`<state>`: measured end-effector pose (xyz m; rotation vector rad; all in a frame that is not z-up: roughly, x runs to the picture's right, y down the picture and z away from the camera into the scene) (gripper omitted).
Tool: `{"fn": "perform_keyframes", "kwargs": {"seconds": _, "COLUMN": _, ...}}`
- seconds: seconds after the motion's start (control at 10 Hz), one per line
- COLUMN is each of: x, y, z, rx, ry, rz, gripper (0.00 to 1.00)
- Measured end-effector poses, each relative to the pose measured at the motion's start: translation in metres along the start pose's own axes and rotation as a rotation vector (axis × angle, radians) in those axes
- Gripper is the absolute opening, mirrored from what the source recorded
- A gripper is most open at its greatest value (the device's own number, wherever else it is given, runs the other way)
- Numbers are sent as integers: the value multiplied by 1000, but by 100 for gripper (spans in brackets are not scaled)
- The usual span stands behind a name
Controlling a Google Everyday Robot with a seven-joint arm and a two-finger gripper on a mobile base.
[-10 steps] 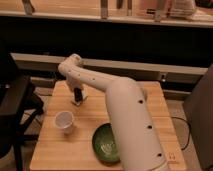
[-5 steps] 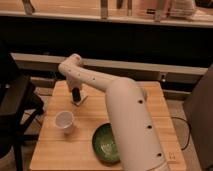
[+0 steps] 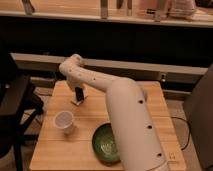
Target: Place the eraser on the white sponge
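My white arm reaches across the wooden table (image 3: 150, 107) to its far left part. The gripper (image 3: 78, 95) hangs there as a dark shape pointing down, just above the tabletop. A small pale block, the white sponge (image 3: 76, 102), lies directly under it and seems to touch its tip. The black eraser cannot be told apart from the dark gripper. It is not held there.
A white cup (image 3: 64, 121) stands front left of the gripper. A green bowl (image 3: 106, 143) sits near the front, partly behind my arm. A black chair (image 3: 12, 107) stands at the table's left edge. A dark counter wall runs behind the table.
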<state>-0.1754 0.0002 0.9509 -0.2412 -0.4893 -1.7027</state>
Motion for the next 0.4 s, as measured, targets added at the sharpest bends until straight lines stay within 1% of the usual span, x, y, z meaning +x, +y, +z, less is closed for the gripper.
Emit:
{"fn": "perform_keyframes", "kwargs": {"seconds": 0.1, "x": 1, "y": 0, "z": 0, "rx": 1, "ry": 2, "rz": -2, "gripper": 70}}
{"fn": "perform_keyframes", "kwargs": {"seconds": 0.2, "x": 1, "y": 0, "z": 0, "rx": 2, "ry": 2, "rz": -6, "gripper": 69}}
{"fn": "perform_keyframes", "kwargs": {"seconds": 0.3, "x": 2, "y": -1, "z": 0, "rx": 4, "ry": 3, "rz": -10, "gripper": 62}}
{"fn": "perform_keyframes", "kwargs": {"seconds": 0.4, "x": 1, "y": -2, "z": 1, "rx": 7, "ry": 3, "rz": -15, "gripper": 53}}
